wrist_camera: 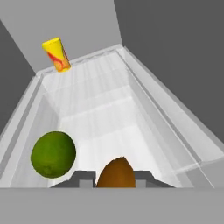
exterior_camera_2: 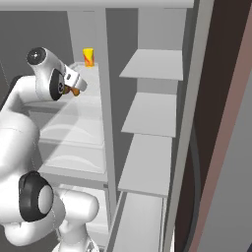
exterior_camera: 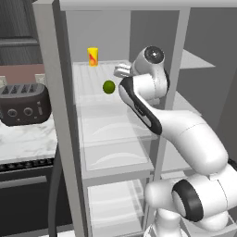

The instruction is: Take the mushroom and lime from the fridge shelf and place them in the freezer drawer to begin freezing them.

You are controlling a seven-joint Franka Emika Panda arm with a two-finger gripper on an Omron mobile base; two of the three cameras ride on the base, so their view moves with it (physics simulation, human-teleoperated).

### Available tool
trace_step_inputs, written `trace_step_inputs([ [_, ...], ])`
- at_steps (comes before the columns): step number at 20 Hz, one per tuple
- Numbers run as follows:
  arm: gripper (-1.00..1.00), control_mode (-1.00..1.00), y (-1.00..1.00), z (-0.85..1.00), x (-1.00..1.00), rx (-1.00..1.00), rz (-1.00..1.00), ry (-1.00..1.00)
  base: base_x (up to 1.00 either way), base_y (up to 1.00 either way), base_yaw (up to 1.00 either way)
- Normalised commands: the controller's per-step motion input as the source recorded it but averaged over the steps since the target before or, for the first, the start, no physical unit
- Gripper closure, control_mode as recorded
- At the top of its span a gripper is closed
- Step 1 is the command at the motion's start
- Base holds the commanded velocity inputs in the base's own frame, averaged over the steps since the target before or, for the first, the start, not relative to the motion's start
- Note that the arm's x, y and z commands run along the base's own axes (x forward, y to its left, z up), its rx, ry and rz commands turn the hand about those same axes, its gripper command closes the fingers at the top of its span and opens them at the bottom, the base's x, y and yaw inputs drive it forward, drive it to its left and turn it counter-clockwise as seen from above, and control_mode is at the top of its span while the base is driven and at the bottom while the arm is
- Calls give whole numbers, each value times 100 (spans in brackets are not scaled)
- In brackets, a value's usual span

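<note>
Jaws: you have them clenched on the mushroom [wrist_camera: 115, 173].
Lime [wrist_camera: 53, 154]: at the mushroom's 9 o'clock, on the fridge shelf [wrist_camera: 105, 109].
Yellow cup [wrist_camera: 56, 54]: 11 o'clock, far end.

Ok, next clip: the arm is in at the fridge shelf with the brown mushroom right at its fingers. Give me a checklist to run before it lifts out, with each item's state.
1. Small brown-capped mushroom sits between the dark finger tips of the gripper: ok.
2. Jaws closed firmly on the mushroom: cannot tell; they stand close on either side, but the contact is hidden.
3. Round dark green lime is apart from the gripper, to one side: ok.
4. Yellow cup with a red mark stands far back on the ridged translucent fridge shelf, out of the way: ok.
5. Pale grey freezer drawer open and ready: cannot tell.
</note>
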Motion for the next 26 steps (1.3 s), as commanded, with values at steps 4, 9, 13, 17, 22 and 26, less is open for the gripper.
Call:
trace_step_inputs([
  [4,100,-100,-3,5,-29,0,-6,-1,0,0,0],
  [9,100,-100,-6,5,-29,1,-5,0,0,0,0],
  [13,100,-100,-19,1,-41,5,-2,0,0,0,0],
  [17,100,-100,-22,0,-51,7,0,0,0,0,0],
  [22,100,-100,-27,-2,-59,9,0,0,0,0,0],
  [26,100,-100,-11,-26,-55,4,0,2,0,0,0],
])
